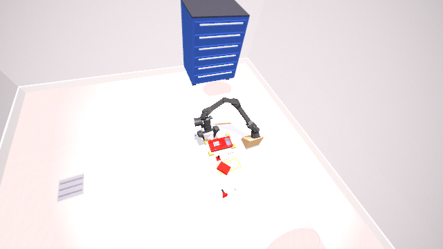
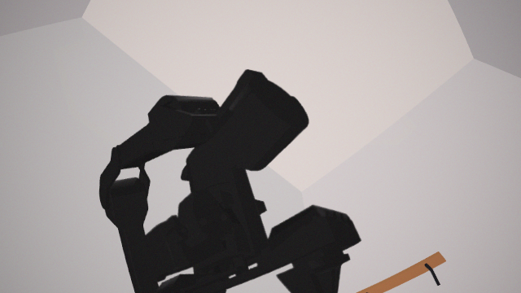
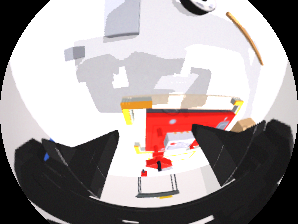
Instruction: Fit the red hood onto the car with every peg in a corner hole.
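Note:
The red chassis (image 1: 225,147) (image 3: 200,119) sits between the jig's yellow corner brackets (image 1: 211,153) (image 3: 127,116). The pale engine block (image 1: 216,143) (image 3: 176,140) is on its deck. The pegs are too small to make out. The hood (image 1: 223,168), a flat red square, lies turned at an angle on the table, in front of the chassis in the top view. My gripper (image 1: 209,137) (image 3: 156,131) is wide open and empty, pointing down above the back left end of the chassis. Its fingertips are cut off in the exterior view.
A yellow outline (image 1: 239,164) lies partly under the hood. A small red part (image 1: 218,158) lies between chassis and hood; another red part (image 1: 224,194) lies farther forward. A thin wooden bar (image 1: 222,123) (image 2: 400,278) (image 3: 247,38) lies behind the chassis. The arm stands on a wooden block (image 1: 252,142).

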Robot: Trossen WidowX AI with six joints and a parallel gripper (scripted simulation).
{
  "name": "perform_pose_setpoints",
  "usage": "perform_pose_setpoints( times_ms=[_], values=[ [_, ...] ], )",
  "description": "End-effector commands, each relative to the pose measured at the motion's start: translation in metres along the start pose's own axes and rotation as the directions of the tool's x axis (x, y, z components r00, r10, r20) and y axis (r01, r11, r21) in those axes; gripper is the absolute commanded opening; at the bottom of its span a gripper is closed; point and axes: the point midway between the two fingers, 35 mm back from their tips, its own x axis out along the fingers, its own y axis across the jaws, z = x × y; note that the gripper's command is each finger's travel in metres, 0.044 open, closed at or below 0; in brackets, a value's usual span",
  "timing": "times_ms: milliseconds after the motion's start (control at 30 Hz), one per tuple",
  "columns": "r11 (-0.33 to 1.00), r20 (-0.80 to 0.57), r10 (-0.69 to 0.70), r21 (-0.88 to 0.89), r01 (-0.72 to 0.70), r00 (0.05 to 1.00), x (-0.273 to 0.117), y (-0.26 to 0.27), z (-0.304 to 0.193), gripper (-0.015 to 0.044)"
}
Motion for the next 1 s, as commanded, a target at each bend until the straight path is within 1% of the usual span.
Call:
perform_pose_setpoints(
  times_ms=[0, 233, 467, 600, 967],
  values=[
    [0.991, 0.056, -0.054, -0.12, 0.061, 0.997, 0.021, 0.013, -0.058, 0.044],
    [0.933, 0.215, -0.076, -0.328, 0.146, 0.974, 0.052, 0.013, -0.169, 0.044],
    [0.837, 0.391, 0.005, -0.505, 0.21, 0.92, 0.082, -0.016, -0.267, 0.044],
    [0.827, 0.406, 0.018, -0.519, 0.215, 0.914, 0.086, -0.019, -0.278, 0.044],
    [0.827, 0.406, 0.018, -0.519, 0.215, 0.914, 0.09, -0.018, -0.276, 0.044]
  ],
)
